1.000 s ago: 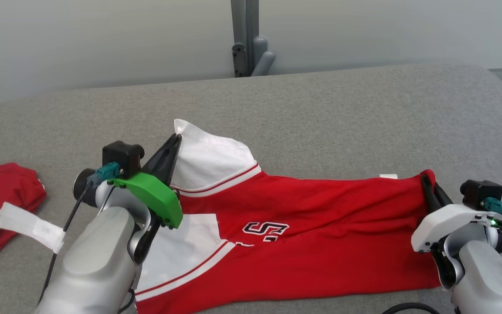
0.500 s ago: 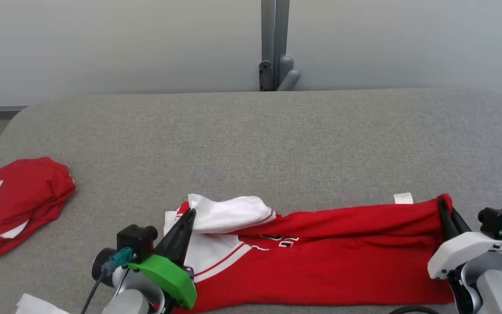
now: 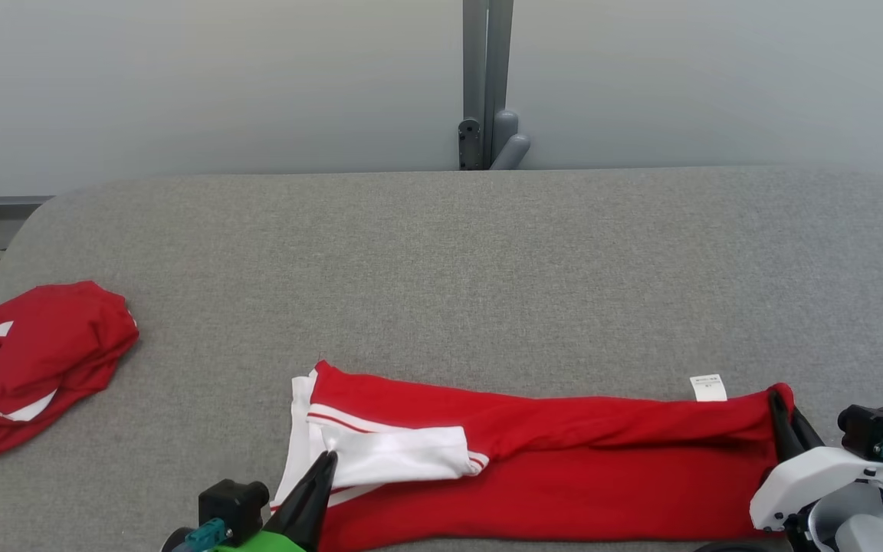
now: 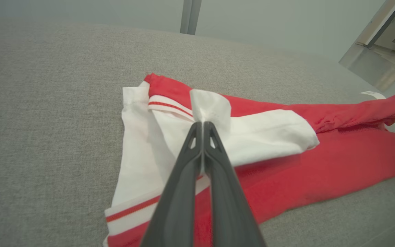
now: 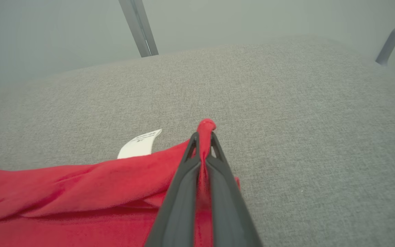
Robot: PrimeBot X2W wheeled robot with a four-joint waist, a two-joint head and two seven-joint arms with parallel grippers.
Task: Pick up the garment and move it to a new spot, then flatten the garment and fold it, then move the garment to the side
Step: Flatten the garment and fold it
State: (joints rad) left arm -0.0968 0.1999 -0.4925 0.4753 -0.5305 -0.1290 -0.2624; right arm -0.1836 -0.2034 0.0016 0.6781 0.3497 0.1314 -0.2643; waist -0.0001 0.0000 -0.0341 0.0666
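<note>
The garment (image 3: pixel 564 475) is a red shirt with white, red-striped sleeves, lying folded lengthwise along the near edge of the grey table (image 3: pixel 441 261). My left gripper (image 3: pixel 328 456) is shut on the white sleeve tip (image 4: pixel 209 106) at the garment's left end. At the right end, my right gripper (image 3: pixel 777 399) is shut on the red hem corner (image 5: pixel 206 125). A white care label (image 3: pixel 707 387) sticks out near that corner and shows in the right wrist view as the label (image 5: pixel 139 143). In the left wrist view the garment (image 4: pixel 321 164) stretches off to the right.
A second red garment (image 3: pixel 35 360) lies crumpled at the table's left edge. A grey post (image 3: pixel 486 84) with a bracket stands behind the far edge against a pale wall. Wide bare grey surface stretches beyond the shirt.
The camera has tilted up and shifted. Both grippers have drawn the held far edge toward the near edge, laying the shirt over itself; the chest lettering is now covered.
</note>
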